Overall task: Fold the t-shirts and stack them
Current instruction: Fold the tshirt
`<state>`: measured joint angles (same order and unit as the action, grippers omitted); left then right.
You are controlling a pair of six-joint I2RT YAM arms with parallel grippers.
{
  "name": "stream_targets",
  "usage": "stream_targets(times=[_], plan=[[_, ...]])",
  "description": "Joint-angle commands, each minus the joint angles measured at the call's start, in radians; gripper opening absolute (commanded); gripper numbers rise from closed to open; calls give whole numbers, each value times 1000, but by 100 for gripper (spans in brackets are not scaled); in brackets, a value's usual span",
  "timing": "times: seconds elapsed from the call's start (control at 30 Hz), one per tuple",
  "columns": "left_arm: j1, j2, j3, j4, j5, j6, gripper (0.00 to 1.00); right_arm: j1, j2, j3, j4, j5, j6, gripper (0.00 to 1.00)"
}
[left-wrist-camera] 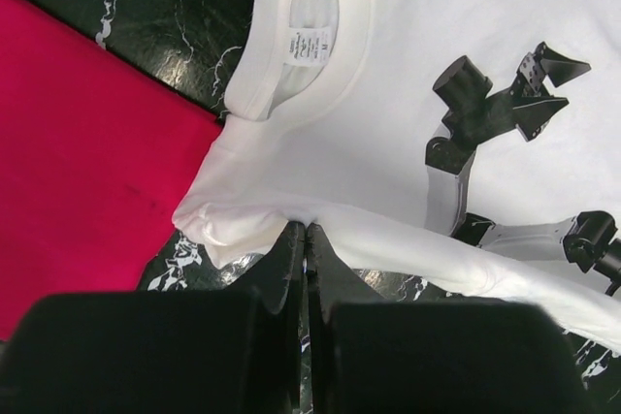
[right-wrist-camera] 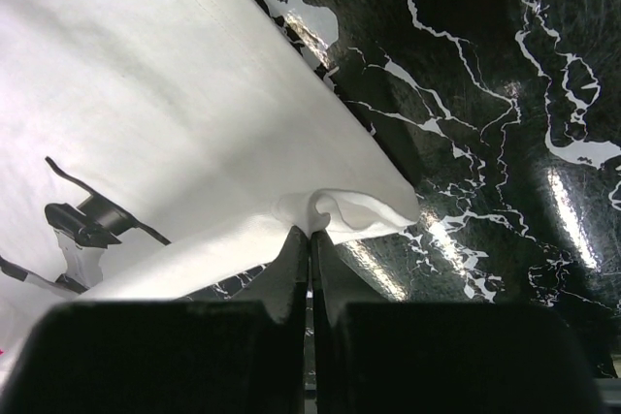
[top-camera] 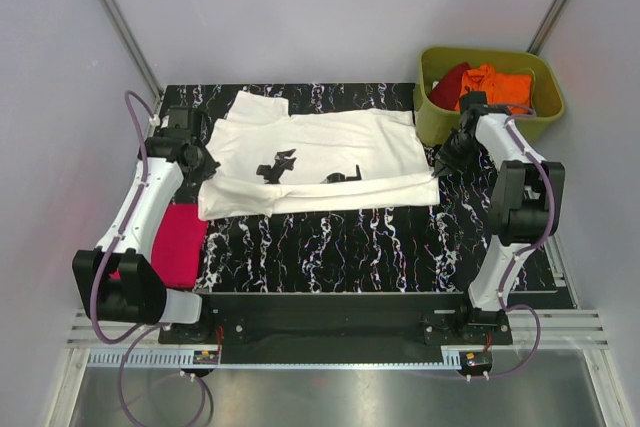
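While the white t-shirt (top-camera: 320, 152) lies spread on the table (top-camera: 380, 237) just left of the green tub (top-camera: 432, 119), with its black print facing up, its near edge is seen to be doubled over into a long narrow fold. That fold is held at both ends. The left gripper (left-wrist-camera: 307, 239) is pinched tight on a bunch of cloth by the collar, at the end far from the tub, with no gap between the jaws. The right gripper (right-wrist-camera: 310, 239) is clamped in the same way on the hem corner, at the end closest to the tub.

A pink t-shirt (top-camera: 180, 242) is laid as a flat rectangle well away from the tub, at the opposite near corner, partly hidden by the left arm. It is judged to be folded already and to mark the place for the stack. An orange t-shirt (top-camera: 497, 85) and a dark red t-shirt (top-camera: 450, 80) are heaped inside the tub, unfolded. The task is therefore judged to be under halfway done. The white one must be finished and stacked, and two more are left.
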<state>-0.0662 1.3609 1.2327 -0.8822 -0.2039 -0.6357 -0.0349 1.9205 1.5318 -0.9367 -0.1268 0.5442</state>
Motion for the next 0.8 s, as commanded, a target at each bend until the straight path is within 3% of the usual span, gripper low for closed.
stream_targets(times=[0.0,0.57,0.77], plan=[[6,21,62,60,12,19,0,7,17,50,16,38,3,0],[23,142,122,98,-9,45,0,29,41,34,79,67,31,0],[28,149,120,109,-6,42,0,27,-15,-62,225,61,95,0]])
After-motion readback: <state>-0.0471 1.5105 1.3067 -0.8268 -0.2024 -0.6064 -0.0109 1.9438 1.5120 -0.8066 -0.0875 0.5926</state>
